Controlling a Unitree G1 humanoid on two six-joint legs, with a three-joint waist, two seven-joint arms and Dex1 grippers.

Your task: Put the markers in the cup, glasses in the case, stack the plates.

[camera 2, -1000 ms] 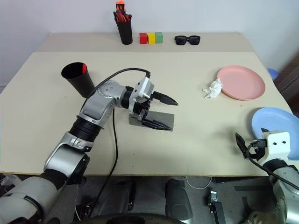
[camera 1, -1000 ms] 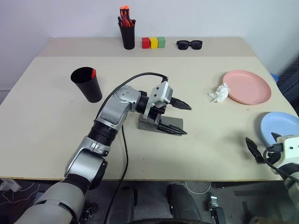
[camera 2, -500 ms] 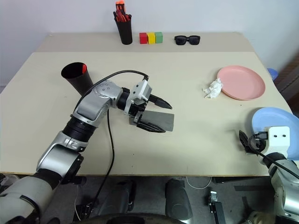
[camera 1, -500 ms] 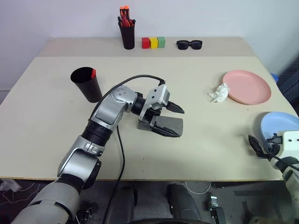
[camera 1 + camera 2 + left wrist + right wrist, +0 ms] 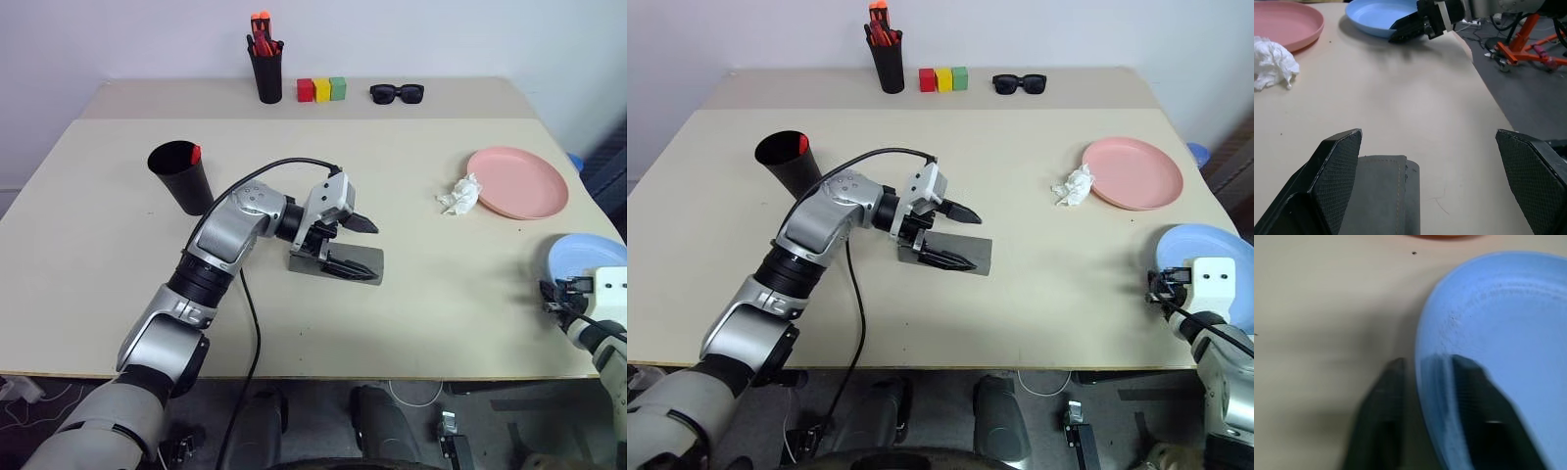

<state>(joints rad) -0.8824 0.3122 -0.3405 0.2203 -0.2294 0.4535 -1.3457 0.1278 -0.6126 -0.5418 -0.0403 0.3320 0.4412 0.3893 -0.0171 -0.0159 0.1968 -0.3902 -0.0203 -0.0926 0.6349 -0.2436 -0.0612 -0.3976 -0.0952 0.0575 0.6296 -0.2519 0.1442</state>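
The grey case (image 5: pixel 360 262) lies shut in the middle of the table. My left gripper (image 5: pixel 371 248) is open over it, its lower finger above the lid. The glasses are at the back. The black cup (image 5: pixel 182 176) stands at the left, with a marker's red-orange end (image 5: pixel 196 154) poking above its rim. At the right front edge, my right gripper (image 5: pixel 1430 361) is shut on the blue plate (image 5: pixel 1215 262), one finger on the plate and one outside its rim. The pink plate (image 5: pixel 517 181) sits farther back on the right.
A crumpled white tissue (image 5: pixel 458 195) lies beside the pink plate. Along the back stand a black pen holder (image 5: pixel 267 70) with orange-capped pens, three coloured blocks (image 5: pixel 322 90) and black sunglasses (image 5: pixel 397 93). The blue plate overhangs the table's right edge.
My right gripper has moved right to the blue plate and shut on its rim. The left gripper has come down a little over the case and is still open.
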